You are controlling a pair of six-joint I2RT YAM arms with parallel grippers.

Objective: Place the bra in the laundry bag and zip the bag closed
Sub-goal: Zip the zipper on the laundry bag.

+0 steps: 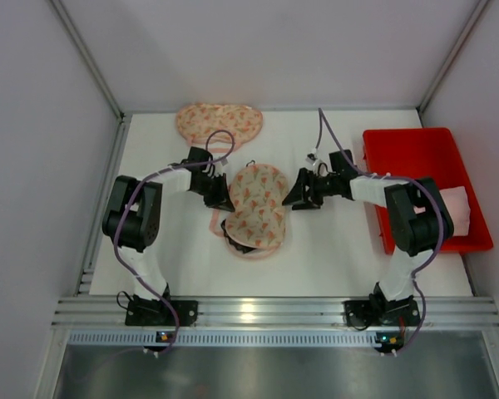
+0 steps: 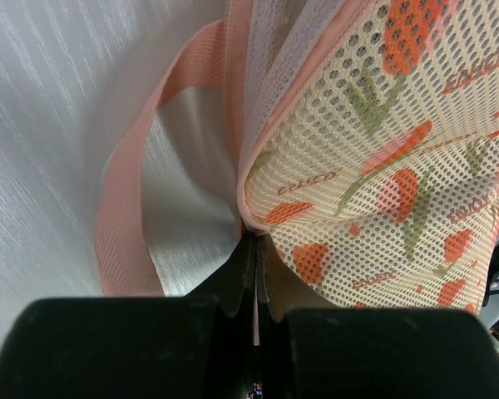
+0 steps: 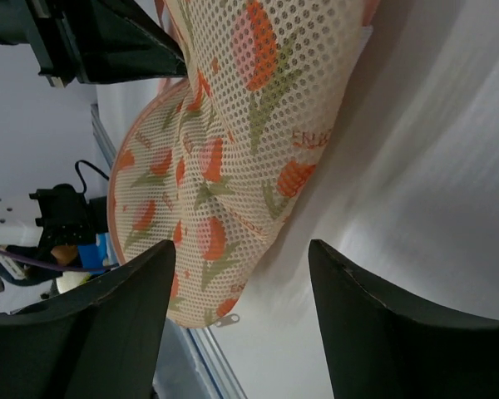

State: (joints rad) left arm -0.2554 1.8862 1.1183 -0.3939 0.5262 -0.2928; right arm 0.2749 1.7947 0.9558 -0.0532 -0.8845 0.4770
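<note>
The laundry bag (image 1: 256, 205) is a cream mesh pouch with an orange and green print, lying in the middle of the table. My left gripper (image 1: 220, 195) is shut on the bag's left seam (image 2: 255, 237), and a pink band (image 2: 121, 216) loops out beside that seam. My right gripper (image 1: 298, 197) stands open at the bag's right side, apart from it. In the right wrist view its jaws (image 3: 241, 249) frame the bulging mesh (image 3: 224, 158), and a small metal zip pull (image 3: 229, 319) hangs at the bag's lower edge. I cannot make out the bra; a dark edge (image 1: 243, 247) shows under the bag's near end.
A second printed mesh piece (image 1: 219, 122) lies flat at the back of the table. A red bin (image 1: 407, 135) stands at the right with a white cloth (image 1: 453, 202) in it. Grey walls close in on both sides and the back.
</note>
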